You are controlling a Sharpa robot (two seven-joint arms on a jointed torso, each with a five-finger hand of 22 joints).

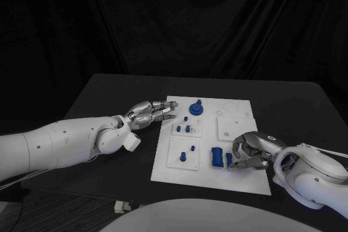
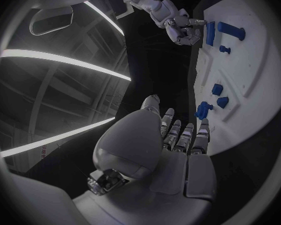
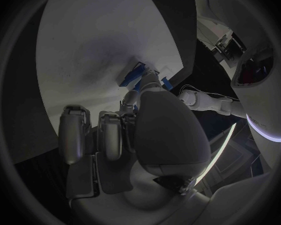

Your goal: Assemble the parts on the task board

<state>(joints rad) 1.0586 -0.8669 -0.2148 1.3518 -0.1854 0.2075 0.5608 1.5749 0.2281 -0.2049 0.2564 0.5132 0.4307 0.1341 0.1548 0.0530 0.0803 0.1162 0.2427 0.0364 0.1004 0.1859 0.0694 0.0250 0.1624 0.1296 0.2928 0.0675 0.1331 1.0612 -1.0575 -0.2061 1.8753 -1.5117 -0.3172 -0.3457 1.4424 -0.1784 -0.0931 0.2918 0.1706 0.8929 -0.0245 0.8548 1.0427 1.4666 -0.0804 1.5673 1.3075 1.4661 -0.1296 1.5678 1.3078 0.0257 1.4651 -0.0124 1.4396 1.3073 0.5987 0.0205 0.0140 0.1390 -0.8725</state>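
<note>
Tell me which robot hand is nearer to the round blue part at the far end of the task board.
Left. The left robot hand hovers just beside the round blue part, at the task board edge. The right robot hand is at the near end.

White task board (image 1: 236,184); blue parts (image 1: 216,157); black table (image 1: 290,101); silver hands, white arms.

Matt white task board (image 1: 239,179); matt black table (image 1: 116,96)

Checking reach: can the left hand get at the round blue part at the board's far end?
Probably yes. The left hand hovers open at the task board edge, and nothing lies between it and the round blue part.
</note>
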